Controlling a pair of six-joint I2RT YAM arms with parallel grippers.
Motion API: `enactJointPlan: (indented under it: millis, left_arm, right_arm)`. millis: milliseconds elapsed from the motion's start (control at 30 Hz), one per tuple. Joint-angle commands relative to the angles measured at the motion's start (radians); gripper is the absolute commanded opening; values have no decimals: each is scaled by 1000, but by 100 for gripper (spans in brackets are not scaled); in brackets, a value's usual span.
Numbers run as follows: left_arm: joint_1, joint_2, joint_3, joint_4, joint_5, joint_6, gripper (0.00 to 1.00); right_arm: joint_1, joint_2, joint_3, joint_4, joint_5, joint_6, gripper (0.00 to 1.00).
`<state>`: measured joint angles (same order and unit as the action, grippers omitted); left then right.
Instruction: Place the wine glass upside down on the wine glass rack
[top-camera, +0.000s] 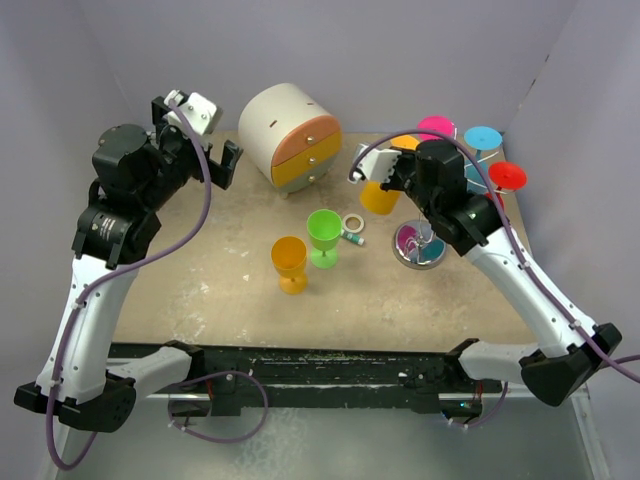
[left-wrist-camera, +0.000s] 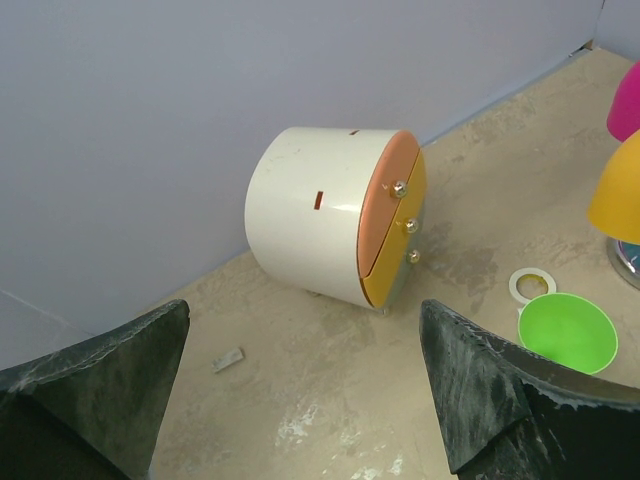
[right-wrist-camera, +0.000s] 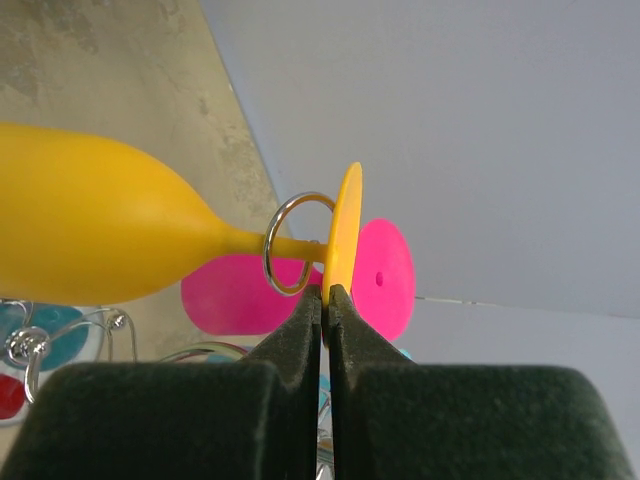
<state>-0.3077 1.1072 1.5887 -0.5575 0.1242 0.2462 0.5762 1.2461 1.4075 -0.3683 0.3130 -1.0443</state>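
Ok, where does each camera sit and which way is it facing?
Top external: above, behind the arms, looking down on the table; both show.
Left wrist: on that wrist, faces the round cabinet and back wall; its open fingers show.
Right wrist: looks along the right gripper, shut on the yellow wine glass's foot.
Shared: top and left wrist see the green glass.

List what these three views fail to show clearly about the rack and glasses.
- Top view: right arm covers the wine glass rack above its base.
- Right wrist: left edge cuts off the mouth of the yellow glass.
- Left wrist: right edge cuts off the pink glass.
- Top view: small item beside the tape ring, too small to identify.
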Motion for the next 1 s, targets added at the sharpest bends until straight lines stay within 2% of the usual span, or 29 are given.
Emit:
enactJointPlan:
  millis: [0, 500, 967]
  left_arm:
    - [6, -11, 1, 45, 18, -2, 99]
    - [7, -11, -4, 44, 23, 2, 99]
    - [6, -12, -13, 49, 20, 8, 99]
  right_arm:
    - [5, -43, -11, 9, 10, -11, 0]
    - [7, -25, -18, -22, 71, -4, 7]
    - [6, -36, -5, -74, 112, 6, 18]
